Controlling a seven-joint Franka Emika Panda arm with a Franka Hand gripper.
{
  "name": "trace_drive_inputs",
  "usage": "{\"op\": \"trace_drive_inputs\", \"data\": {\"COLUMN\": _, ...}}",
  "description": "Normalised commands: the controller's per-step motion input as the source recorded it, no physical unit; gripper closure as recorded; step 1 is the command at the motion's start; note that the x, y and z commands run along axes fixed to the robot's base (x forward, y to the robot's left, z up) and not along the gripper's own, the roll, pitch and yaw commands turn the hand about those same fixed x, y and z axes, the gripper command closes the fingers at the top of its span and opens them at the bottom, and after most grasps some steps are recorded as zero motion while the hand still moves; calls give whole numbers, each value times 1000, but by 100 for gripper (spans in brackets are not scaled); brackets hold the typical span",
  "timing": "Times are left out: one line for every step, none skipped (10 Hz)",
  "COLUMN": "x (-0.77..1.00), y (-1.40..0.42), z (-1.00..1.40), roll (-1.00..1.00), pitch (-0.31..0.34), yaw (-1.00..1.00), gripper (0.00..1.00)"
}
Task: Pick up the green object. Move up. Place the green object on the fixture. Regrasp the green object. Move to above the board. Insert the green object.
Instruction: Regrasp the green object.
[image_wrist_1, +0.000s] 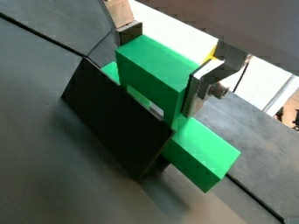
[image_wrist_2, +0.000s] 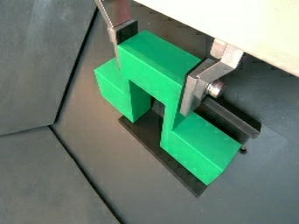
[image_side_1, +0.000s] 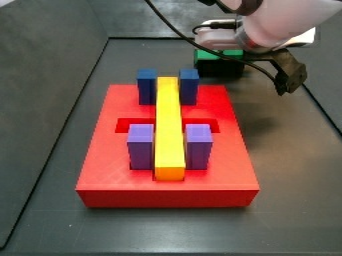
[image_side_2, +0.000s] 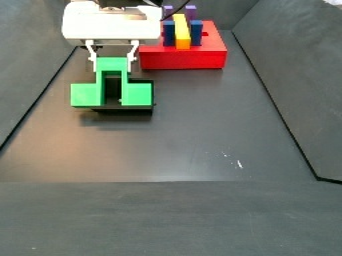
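The green object (image_wrist_2: 163, 96) sits on the fixture (image_wrist_1: 114, 122), well apart from the board (image_side_1: 160, 160), so it can be regripped squarely. The gripper (image_wrist_2: 163, 48) straddles its raised arch, fingers (image_wrist_2: 201, 86) apparently touching, though firm clamping is unclear.

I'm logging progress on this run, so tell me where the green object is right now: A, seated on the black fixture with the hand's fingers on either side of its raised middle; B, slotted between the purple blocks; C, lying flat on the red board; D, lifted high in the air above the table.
A: the green object sits on the fixture, and the hand straddles its raised middle; the board holds only blocks and the bar.
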Motion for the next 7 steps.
{"op": "trace_drive_inputs", "data": {"x": 0, "y": 0, "z": 0, "roll": 0, "pitch": 0, "yaw": 0, "gripper": 100}}
{"op": "trace_drive_inputs", "data": {"x": 0, "y": 0, "z": 0, "roll": 0, "pitch": 0, "yaw": 0, "gripper": 100}}
{"op": "trace_drive_inputs", "data": {"x": 0, "y": 0, "z": 0, "roll": 0, "pitch": 0, "yaw": 0, "gripper": 100}}
{"op": "trace_drive_inputs", "data": {"x": 0, "y": 0, "z": 0, "roll": 0, "pitch": 0, "yaw": 0, "gripper": 100}}
{"op": "trace_drive_inputs", "data": {"x": 0, "y": 0, "z": 0, "roll": 0, "pitch": 0, "yaw": 0, "gripper": 100}}
{"op": "trace_drive_inputs", "data": {"x": 0, "y": 0, "z": 0, "roll": 0, "pitch": 0, "yaw": 0, "gripper": 100}}
{"op": "trace_drive_inputs", "data": {"x": 0, "y": 0, "z": 0, "roll": 0, "pitch": 0, "yaw": 0, "gripper": 100}}
